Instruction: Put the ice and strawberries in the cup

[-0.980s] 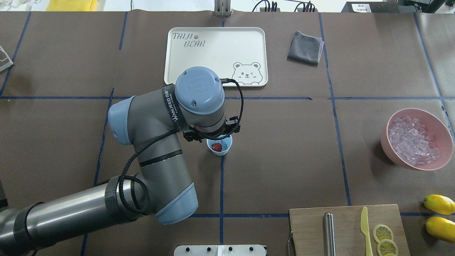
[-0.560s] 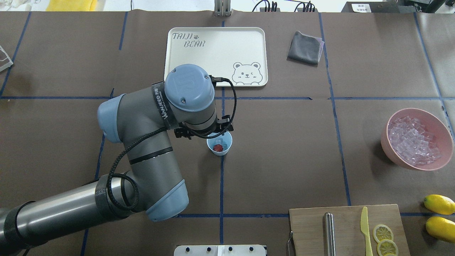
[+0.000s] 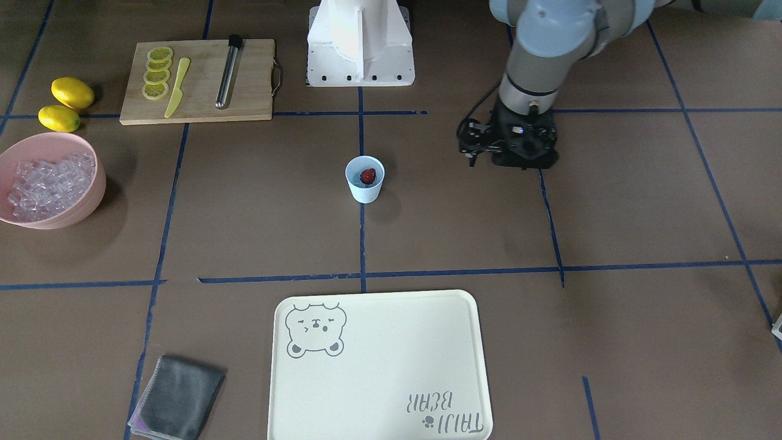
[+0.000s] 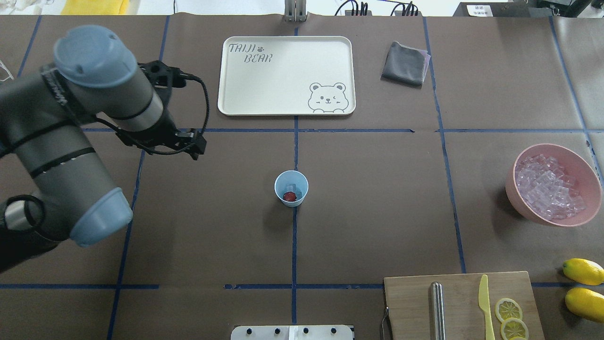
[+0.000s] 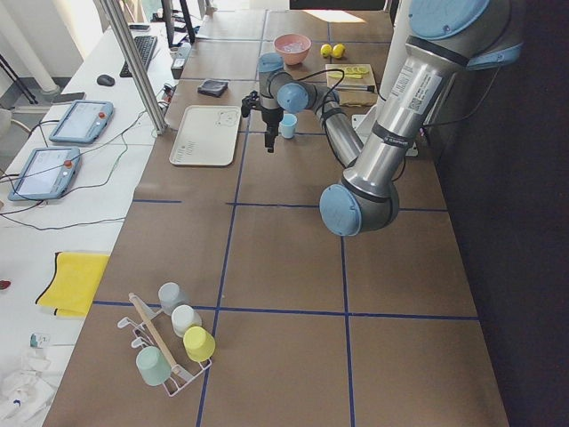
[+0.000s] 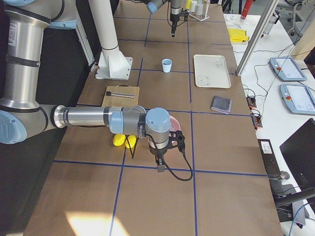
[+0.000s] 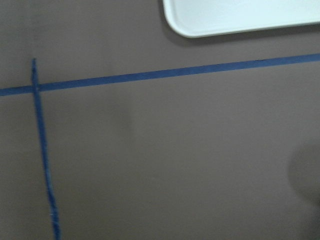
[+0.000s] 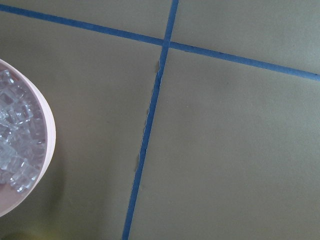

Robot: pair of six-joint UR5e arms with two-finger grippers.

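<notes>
While hanging over surface (image 3: 611,214), left gripper (image 3: 522,156) well apart from cup (image 3: 365,179), strawberry (image 3: 367,176) inside, right gripper (image 6: 158,166) near pink bowl (image 3: 91,205) of ice (image 3: 49,180), spread of either unclear

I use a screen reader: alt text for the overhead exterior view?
A small light-blue cup mid-table holds a dark-red strawberry and what looks like a clear ice cube. The grey left arm is off to its left.

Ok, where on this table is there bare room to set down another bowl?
The widest bare patch lies between the small light-blue cup and the large pink bowl, bordered by the folded grey cloth and the wooden cutting board. The cream bear-print tray is bare too. It is crowded around the board, with two yellow lemons beside it.
</notes>
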